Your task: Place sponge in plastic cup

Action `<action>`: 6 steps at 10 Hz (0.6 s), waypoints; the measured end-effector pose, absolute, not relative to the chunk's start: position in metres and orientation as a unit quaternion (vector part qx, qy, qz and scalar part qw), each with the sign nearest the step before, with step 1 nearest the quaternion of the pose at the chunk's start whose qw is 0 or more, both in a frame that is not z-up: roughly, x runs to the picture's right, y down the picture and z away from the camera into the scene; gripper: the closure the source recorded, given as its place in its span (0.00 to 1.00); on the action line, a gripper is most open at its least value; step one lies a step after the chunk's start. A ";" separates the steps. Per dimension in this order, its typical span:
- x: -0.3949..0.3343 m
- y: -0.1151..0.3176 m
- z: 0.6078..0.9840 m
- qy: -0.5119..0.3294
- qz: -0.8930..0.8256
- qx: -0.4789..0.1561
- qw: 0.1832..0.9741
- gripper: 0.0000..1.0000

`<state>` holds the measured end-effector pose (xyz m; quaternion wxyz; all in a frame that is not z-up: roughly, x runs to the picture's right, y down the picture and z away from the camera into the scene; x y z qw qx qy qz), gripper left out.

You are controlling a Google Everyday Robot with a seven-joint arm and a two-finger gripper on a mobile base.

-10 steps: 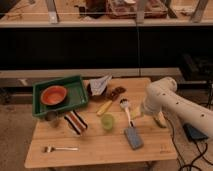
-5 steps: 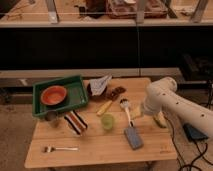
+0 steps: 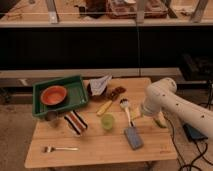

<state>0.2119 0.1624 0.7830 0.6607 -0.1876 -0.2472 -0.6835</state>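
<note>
- The sponge (image 3: 133,137) lies flat near the front of the table (image 3: 100,151), a little right of the cup (image 3: 108,122), not touching it.
- The cup stands upright.
- The gripper (image 3: 139,113) is low over the table behind the sponge; I cannot tell if it is open or holding anything.

One raised, fairly distant camera looks down across the table (image 3: 100,150); pincer (image 3: 136,115) right of centre.
</note>
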 end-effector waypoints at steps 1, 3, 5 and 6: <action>0.203 0.172 0.778 -0.250 -0.694 -0.186 0.649 0.20; 0.181 0.199 0.768 -0.255 -0.716 -0.186 0.622 0.20; 0.178 0.214 0.771 -0.252 -0.726 -0.192 0.610 0.20; 0.178 0.219 0.774 -0.246 -0.731 -0.197 0.606 0.20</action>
